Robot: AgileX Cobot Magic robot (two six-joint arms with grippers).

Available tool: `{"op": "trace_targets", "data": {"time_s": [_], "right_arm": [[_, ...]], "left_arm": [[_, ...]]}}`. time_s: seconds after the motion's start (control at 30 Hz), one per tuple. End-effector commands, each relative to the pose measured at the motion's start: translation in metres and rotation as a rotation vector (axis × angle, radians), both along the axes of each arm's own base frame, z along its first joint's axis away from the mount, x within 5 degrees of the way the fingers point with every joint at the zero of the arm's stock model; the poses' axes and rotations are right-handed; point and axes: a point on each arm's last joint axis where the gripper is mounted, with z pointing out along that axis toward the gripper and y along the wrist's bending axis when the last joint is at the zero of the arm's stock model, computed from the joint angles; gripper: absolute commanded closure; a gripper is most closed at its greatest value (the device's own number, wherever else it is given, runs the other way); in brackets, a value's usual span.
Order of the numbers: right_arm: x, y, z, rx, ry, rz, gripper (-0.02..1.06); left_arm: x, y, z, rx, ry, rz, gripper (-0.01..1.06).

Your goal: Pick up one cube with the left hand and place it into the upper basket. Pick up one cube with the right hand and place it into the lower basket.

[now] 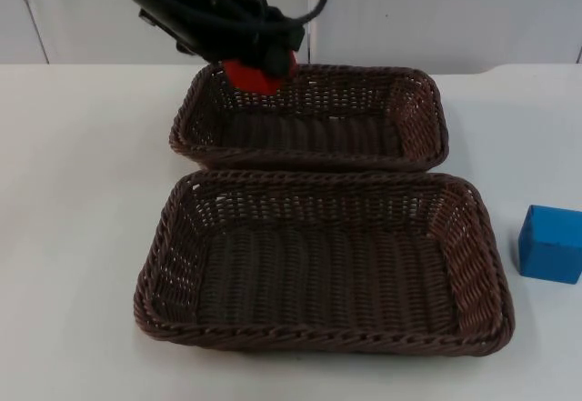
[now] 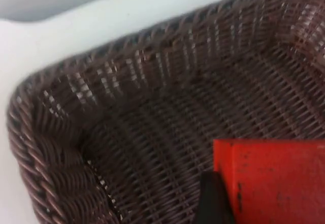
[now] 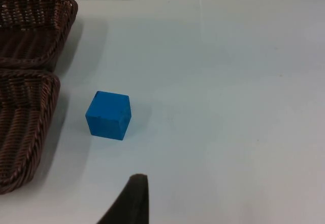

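My left gripper (image 1: 264, 63) is shut on a red cube (image 1: 252, 76) and holds it over the back left corner of the upper basket (image 1: 427, 119). In the left wrist view the red cube (image 2: 274, 181) hangs above the woven floor of the upper basket (image 2: 45, 148), beside a black fingertip (image 2: 213, 201). A blue cube (image 1: 550, 243) rests on the white table to the right of the lower basket (image 1: 173, 237). The right wrist view looks down on the blue cube (image 3: 108, 115) from a distance, with one black fingertip (image 3: 133, 198) at the frame's edge.
The two brown wicker baskets stand one behind the other in the middle of the table, almost touching. Both baskets (image 3: 30, 82) have their right ends near the blue cube. Open white table (image 1: 73, 174) lies to the left and right of them.
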Motion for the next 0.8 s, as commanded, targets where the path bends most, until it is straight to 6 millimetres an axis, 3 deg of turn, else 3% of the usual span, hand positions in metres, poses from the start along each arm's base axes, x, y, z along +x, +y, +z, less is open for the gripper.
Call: {"op": "trace_targets", "data": {"time_s": [0.0, 0.4, 0.77], "right_arm": [[0.000, 0.000, 0.000, -0.006, -0.008, -0.004, -0.01], [0.000, 0.000, 0.000, -0.005, -0.006, -0.005, -0.01], [0.000, 0.000, 0.000, -0.005, -0.006, -0.005, -0.01]], "left_arm": [[0.005, -0.004, -0.003, -0.021, -0.009, 0.015, 1.05], [0.040, -0.020, -0.033, -0.029, 0.024, -0.015, 1.05], [0.060, -0.029, -0.059, -0.031, 0.049, -0.035, 1.05]]}}
